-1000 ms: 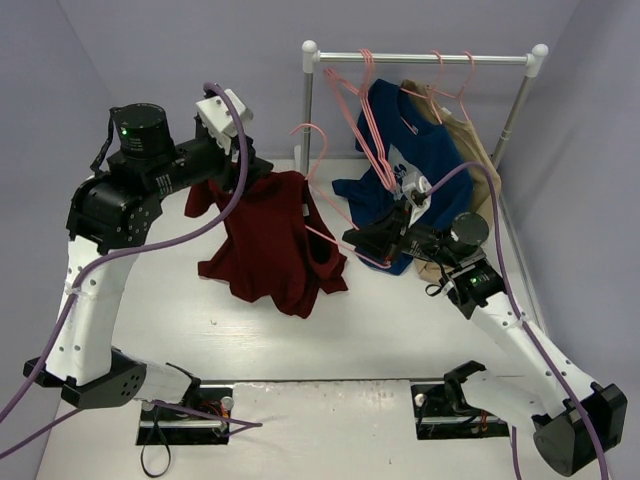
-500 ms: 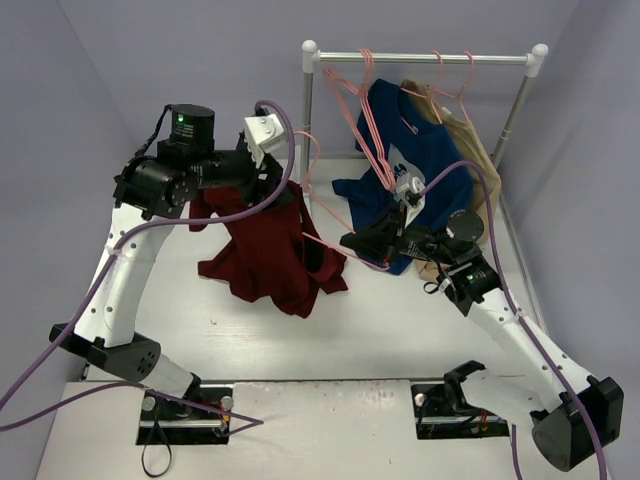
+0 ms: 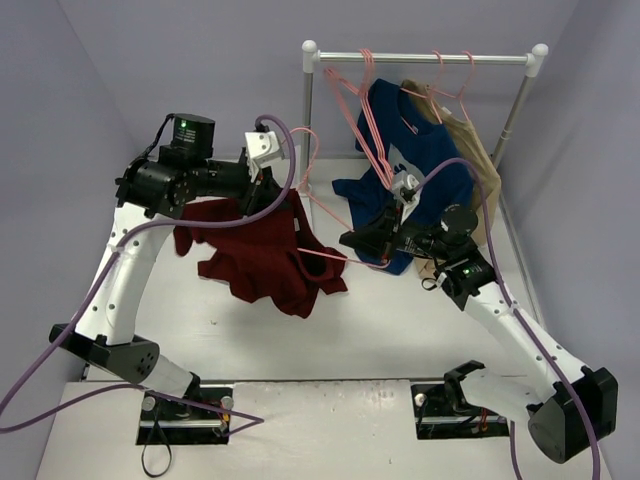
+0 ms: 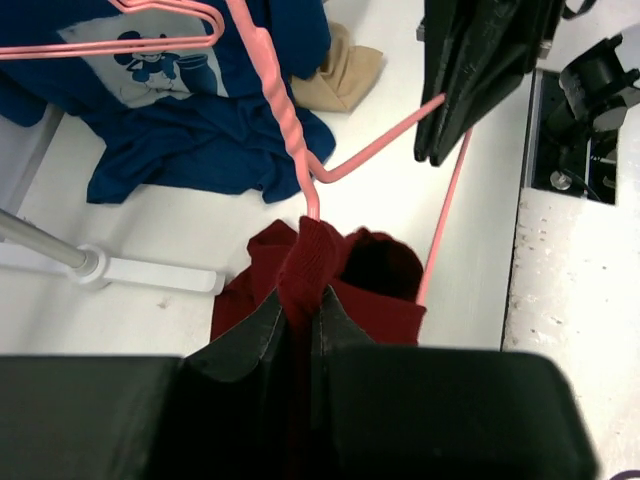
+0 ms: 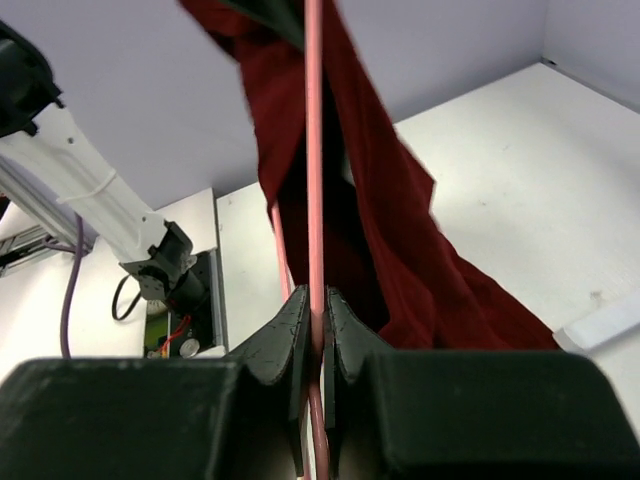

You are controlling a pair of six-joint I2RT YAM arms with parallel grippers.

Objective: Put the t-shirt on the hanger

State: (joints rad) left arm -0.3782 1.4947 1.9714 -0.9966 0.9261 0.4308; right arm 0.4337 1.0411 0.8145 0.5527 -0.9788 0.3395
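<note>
The maroon t-shirt point(image 3: 262, 258) hangs draped over the pink wire hanger point(image 3: 322, 214) above the table, left of the rack. My left gripper point(image 3: 284, 196) is shut on a fold of the t-shirt point(image 4: 372, 292) at the collar, just below the hanger's twisted neck point(image 4: 288, 120); its tips point(image 4: 298, 300) pinch the cloth. My right gripper point(image 3: 352, 240) is shut on the hanger's right arm, its jaws point(image 5: 316, 297) tight on the wire, with the t-shirt point(image 5: 395, 225) hanging beyond it. The hanger's left arm is hidden inside the cloth.
A white clothes rack point(image 3: 420, 58) stands at the back right with several pink hangers point(image 3: 352, 100), a navy blue garment point(image 3: 425, 170) and a tan garment point(image 3: 472, 150) on it. Its base bar point(image 4: 120, 268) lies close behind the t-shirt. Purple walls close in on both sides.
My left arm swung right to the hanger's neck with its jaws open, then shut on the t-shirt's collar. The cloth's left side has sagged lower. The right gripper kept its hold.
</note>
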